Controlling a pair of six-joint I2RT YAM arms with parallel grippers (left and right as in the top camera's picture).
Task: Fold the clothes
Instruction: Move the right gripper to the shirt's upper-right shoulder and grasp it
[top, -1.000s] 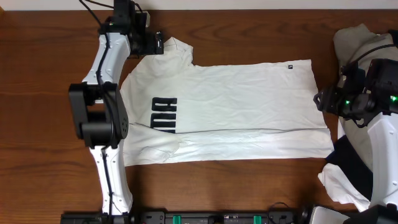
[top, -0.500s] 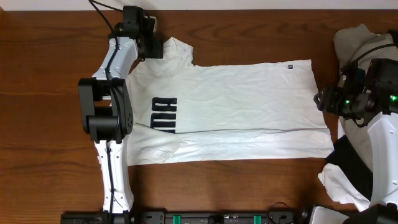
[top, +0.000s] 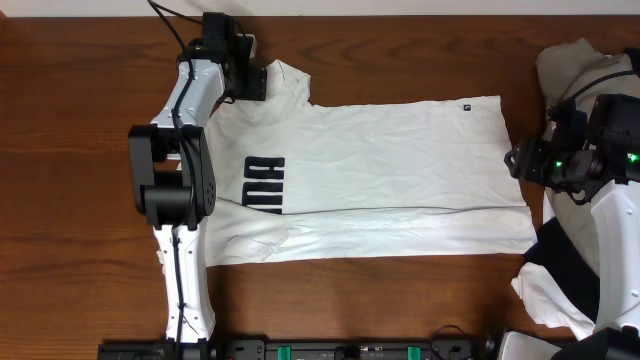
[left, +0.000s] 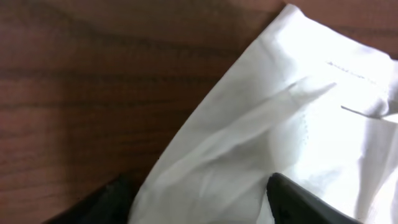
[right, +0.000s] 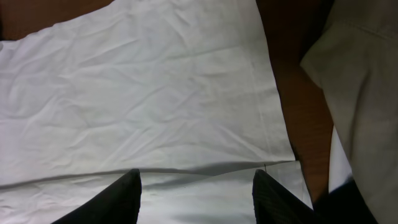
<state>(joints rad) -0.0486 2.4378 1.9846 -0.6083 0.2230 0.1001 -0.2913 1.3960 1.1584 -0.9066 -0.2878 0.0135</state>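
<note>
White T-shirt (top: 380, 180), left end effector (top: 257, 81) closer

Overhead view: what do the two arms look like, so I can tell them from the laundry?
Left arm: white tubular shells, bulky black joint housings, and a black cable looping off near its wrist. Right arm: the same white shells, and a black housing with small green lights. The fingers are plain black on both.
</note>
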